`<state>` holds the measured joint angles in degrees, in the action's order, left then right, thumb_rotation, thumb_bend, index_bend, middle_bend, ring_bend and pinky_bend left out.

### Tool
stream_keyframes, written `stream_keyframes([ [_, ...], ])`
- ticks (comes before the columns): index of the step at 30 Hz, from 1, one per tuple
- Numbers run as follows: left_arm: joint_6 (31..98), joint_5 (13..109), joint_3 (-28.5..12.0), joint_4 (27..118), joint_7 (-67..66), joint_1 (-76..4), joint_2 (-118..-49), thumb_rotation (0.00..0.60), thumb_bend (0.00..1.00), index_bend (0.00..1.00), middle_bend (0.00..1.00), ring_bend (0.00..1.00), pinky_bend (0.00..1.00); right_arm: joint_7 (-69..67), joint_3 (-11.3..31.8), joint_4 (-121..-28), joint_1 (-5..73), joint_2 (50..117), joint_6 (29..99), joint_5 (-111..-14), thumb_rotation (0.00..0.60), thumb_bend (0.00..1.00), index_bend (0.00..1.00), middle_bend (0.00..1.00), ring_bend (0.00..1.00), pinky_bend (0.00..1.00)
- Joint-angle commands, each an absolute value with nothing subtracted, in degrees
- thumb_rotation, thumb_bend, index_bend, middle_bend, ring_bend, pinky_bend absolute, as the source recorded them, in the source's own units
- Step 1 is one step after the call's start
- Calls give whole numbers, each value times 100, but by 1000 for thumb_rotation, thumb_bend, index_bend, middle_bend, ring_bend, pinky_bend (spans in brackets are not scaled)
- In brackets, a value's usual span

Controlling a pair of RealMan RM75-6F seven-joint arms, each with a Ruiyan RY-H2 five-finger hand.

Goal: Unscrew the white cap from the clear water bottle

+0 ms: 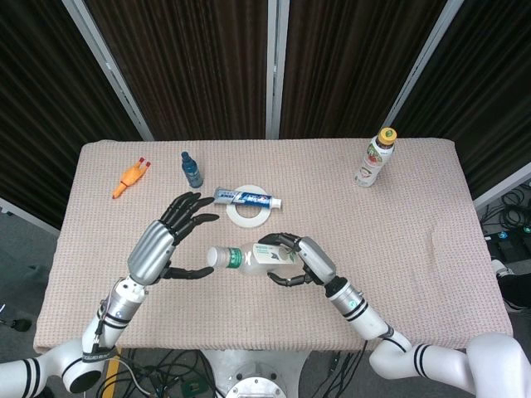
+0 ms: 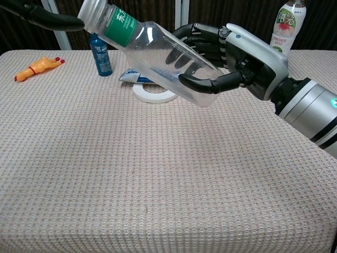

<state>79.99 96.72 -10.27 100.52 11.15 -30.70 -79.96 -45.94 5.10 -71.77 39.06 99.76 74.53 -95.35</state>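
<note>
A clear plastic water bottle (image 1: 253,258) with a green label is gripped around its ribbed body by the right robot hand (image 1: 304,260), whose black fingers (image 2: 206,82) are wrapped about it. The bottle is held tilted above the worktop (image 1: 398,232), which is covered in a beige waffle-weave cloth, with its ridged white cap (image 2: 91,10) pointing toward the left robot hand (image 1: 166,240). That silver-backed hand is empty, its fingers spread wide, and one dark fingertip (image 2: 73,22) is seen just beside the cap; contact cannot be told. Further back lie a toothpaste tube (image 1: 246,197) touching a flat white ring (image 1: 251,213), a small blue bottle (image 1: 192,169), an orange rubber chicken (image 1: 130,178) and an upright juice bottle (image 1: 373,157).
</note>
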Motion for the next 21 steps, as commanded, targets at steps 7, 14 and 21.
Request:
stream_keyframes([
  [7, 8064, 9686, -1037, 10104, 1115, -3109, -8003, 600, 37, 202, 80, 3, 20, -4559, 512, -7152, 3949, 10016, 7382, -9482, 600, 587, 531, 472, 313, 360],
  [14, 8119, 9730, -994, 10131, 1074, -3106, -7984, 600, 36, 202, 80, 3, 20, -4574, 507, -7133, 3970, 10040, 7371, -9471, 600, 586, 531, 472, 313, 360],
  [21, 8142, 9728, -916, 10061, 1017, -3074, -7978, 600, 36, 202, 80, 3, 20, -4616, 529, -7168, 3947, 9999, 7484, -9480, 600, 586, 531, 473, 313, 360],
])
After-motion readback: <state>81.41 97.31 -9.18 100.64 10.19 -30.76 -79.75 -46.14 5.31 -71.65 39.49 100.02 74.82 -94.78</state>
